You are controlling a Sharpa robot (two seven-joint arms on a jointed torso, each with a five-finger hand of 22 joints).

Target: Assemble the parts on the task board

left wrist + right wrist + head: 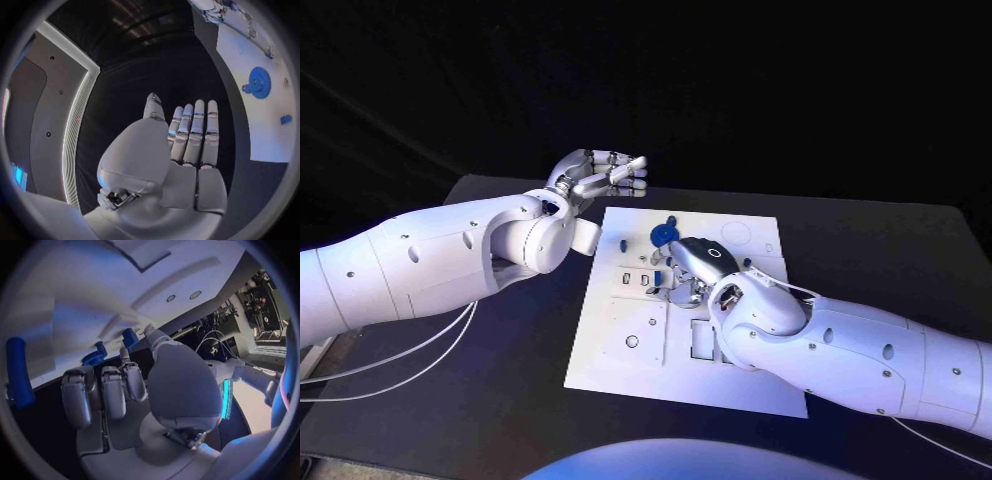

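Note:
The white task board (678, 350) lies in the middle of the black table. A blue gear (662, 236) stands near its far edge, and small blue parts (651, 276) sit left of my right hand. My right hand (701, 262) rests low over the board just in front of the gear, fingers curled down. In the right wrist view its fingertips (149, 330) lie beside a small blue part (129, 336); a hold is unclear. A long blue part (19, 371) stands at the side. My left hand (599, 174) hovers off the board's far left corner, fingers straight, empty. The left wrist view shows the gear (259, 81).
The black table (473, 400) has bare room on the board's left and front. My left forearm (430, 260) reaches over the table's left part. Thin white cables (401, 352) hang under it. The board's near half (733, 385) holds only small holes and recesses.

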